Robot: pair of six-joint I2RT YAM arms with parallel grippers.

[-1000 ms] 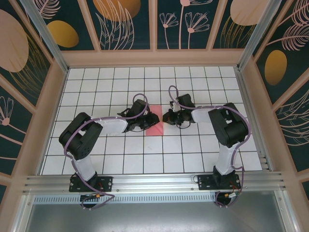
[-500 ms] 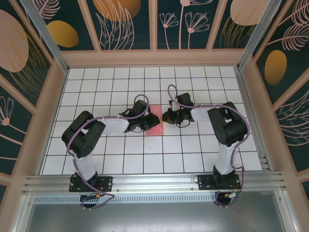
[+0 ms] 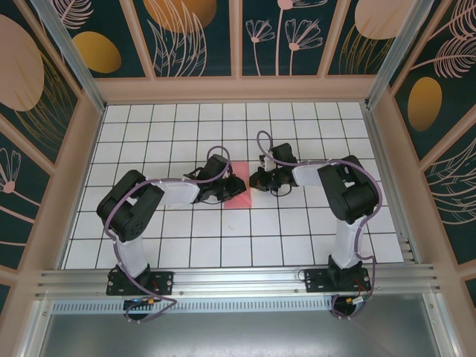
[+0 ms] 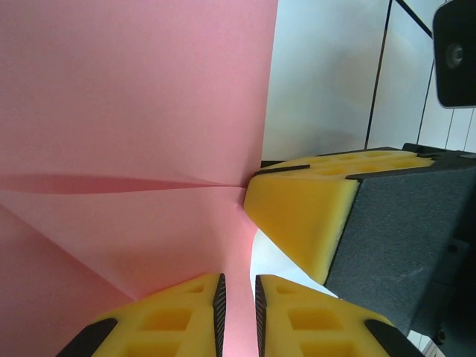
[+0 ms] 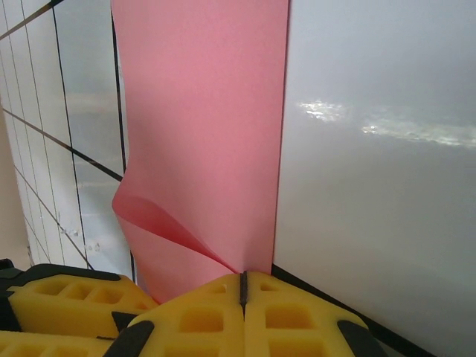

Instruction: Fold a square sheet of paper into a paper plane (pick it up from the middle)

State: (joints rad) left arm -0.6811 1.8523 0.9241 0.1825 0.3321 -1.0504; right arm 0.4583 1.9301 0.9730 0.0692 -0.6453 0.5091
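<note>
I'm mid-fold, I'd say. The sheet [image 3: 239, 199] lies on the tabletop [image 3: 297, 223] near the middle, between my two arms, and the left gripper [image 3: 229, 190] covers a small part of it from above.

From the right wrist, the right gripper [image 5: 242, 279] is closed tight. Its fingertips pinch the near edge of the sheet [image 5: 208, 111] just where a flap [image 5: 152, 216] curls up off the tabletop [image 5: 372, 186]. Beyond that the paper runs away flat as a long strip, with its right edge straight.

From the left wrist, the left gripper [image 4: 238, 286] has its jaws nearly together, with a thin slit between them and pink showing through. I can't tell whether it actually pinches a layer or just sits over the sheet [image 4: 134, 111]. A crease [image 4: 111, 182] runs across to the paper's edge, and the tip of a right gripper finger [image 4: 297, 216] meets the edge right at that point. A second, slanted fold line falls away below it.

My read is that this is a corner or diagonal fold being set, well short of a finished plane.

The next move calls for the right pinch to hold as an anchor. The raised flap has to be laid down along the crease and pressed flat. Thin paper will buckle or slide if I pull sideways, so I'd keep the motion low and slow. I'd also want the edges lined up before letting go.
</note>
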